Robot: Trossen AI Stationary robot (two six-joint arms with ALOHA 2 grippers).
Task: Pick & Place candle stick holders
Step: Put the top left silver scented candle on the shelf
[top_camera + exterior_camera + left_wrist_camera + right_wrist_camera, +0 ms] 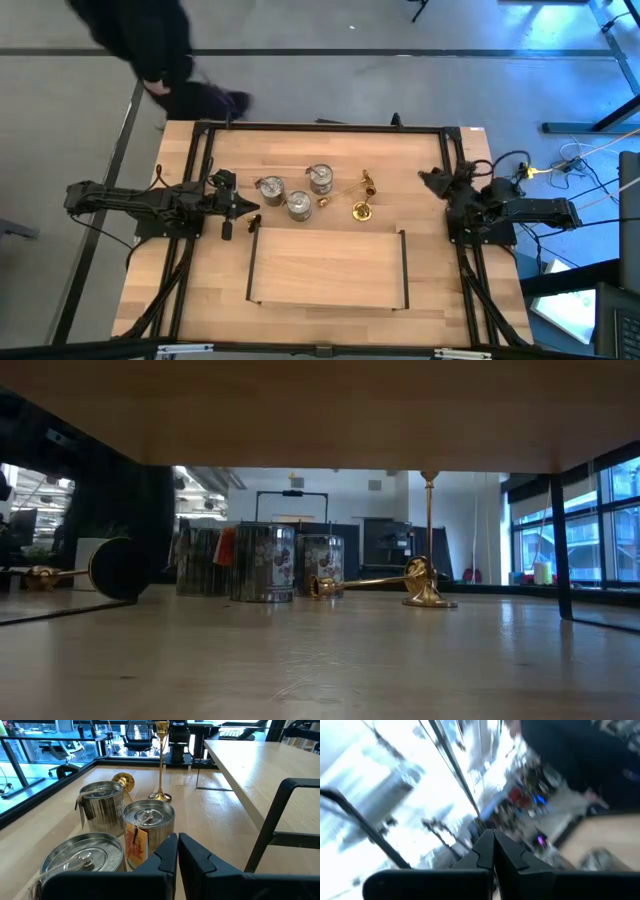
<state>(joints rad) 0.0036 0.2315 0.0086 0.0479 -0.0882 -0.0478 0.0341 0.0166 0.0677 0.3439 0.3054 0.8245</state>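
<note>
The left gripper [177, 851] sat low over the counter [330, 255], fingers pressed together and empty. Just ahead of it stood three squat round silver-grey metal tins [148, 827]; beyond them one slim gold brass holder [161, 760] stood upright, with another [123, 781] lying on its side. To grasp well, I judged it should spread its fingers first, then close in on a gold brass holder. The right gripper [437, 181] was moving well apart, also closed.
</note>
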